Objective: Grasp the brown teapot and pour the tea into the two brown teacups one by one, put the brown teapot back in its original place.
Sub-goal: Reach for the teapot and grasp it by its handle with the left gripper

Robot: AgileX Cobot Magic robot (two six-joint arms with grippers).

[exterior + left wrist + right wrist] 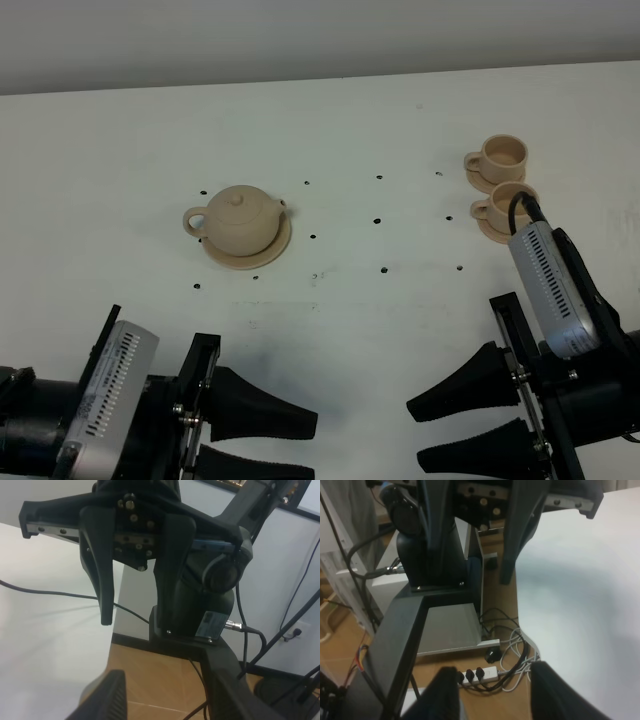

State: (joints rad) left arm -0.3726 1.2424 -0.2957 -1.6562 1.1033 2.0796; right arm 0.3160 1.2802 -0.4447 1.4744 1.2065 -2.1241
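Note:
The brown teapot (pixel 243 218) stands upright on its wide tan saucer (pixel 272 255), left of the table's middle, handle to the left. Both brown teacups sit on small saucers at the far right: one further back (pixel 502 153), one nearer (pixel 510 202) whose near side is hidden by my right wrist camera. My left gripper (pixel 312 448) is open at the near edge, well short of the teapot. My right gripper (pixel 415 435) is open too, facing the left one, nothing between its fingers (pixel 447 690). In the left wrist view both own fingers show.
Small dark holes (pixel 382 268) dot the white table (pixel 400 120). A grey wall (pixel 300 40) runs behind it. The wrist views look across the table's near edge at the opposite arm's mount and the wooden floor, with a power strip (pixel 480 674) and cables.

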